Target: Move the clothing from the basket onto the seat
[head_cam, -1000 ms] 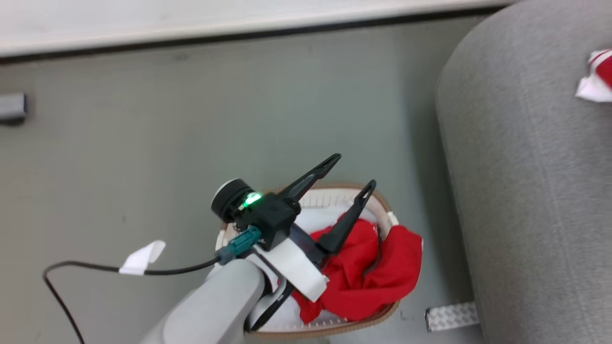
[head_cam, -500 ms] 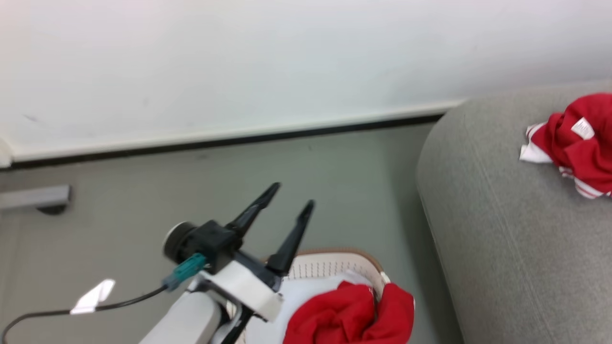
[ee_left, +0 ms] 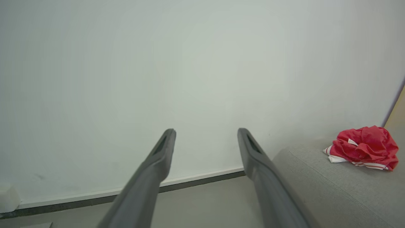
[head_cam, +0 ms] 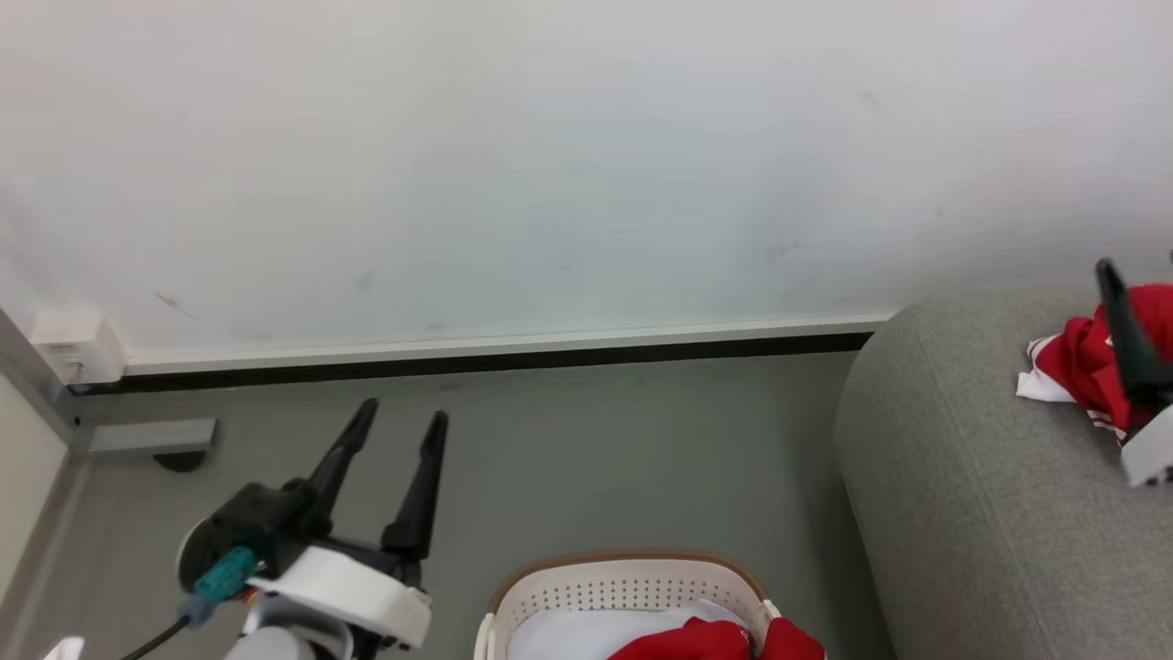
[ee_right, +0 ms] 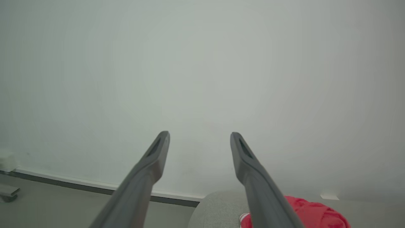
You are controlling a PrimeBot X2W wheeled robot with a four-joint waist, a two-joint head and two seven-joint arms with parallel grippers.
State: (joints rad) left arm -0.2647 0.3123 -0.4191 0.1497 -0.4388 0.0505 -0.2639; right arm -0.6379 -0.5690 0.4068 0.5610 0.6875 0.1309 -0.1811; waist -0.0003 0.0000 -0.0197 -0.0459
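Observation:
The cream basket (head_cam: 623, 557) with a brown rim stands on the floor at the bottom of the head view. A red piece of clothing (head_cam: 710, 642) lies in it, draped over its right rim. My left gripper (head_cam: 403, 414) is open and empty, up and to the left of the basket; its wrist view looks at the wall past the left gripper (ee_left: 205, 133). On the grey seat (head_cam: 962, 477) lies another red garment (head_cam: 1072, 362) with white trim, the same garment (ee_left: 364, 147) seen again in the left wrist view. My right gripper (ee_right: 199, 136) hangs open above that garment (ee_right: 313, 213).
A white wall with a dark baseboard (head_cam: 476, 362) runs behind the grey floor. A grey metal bracket (head_cam: 151, 438) and a small white box (head_cam: 78, 348) sit in the left corner. White liner cloth (head_cam: 586, 634) fills the basket's left side.
The head camera has tilted up, so the basket slid to the bottom edge. My left gripper has left the basket, empty, and now stands to its left. A right finger now shows over the seat.

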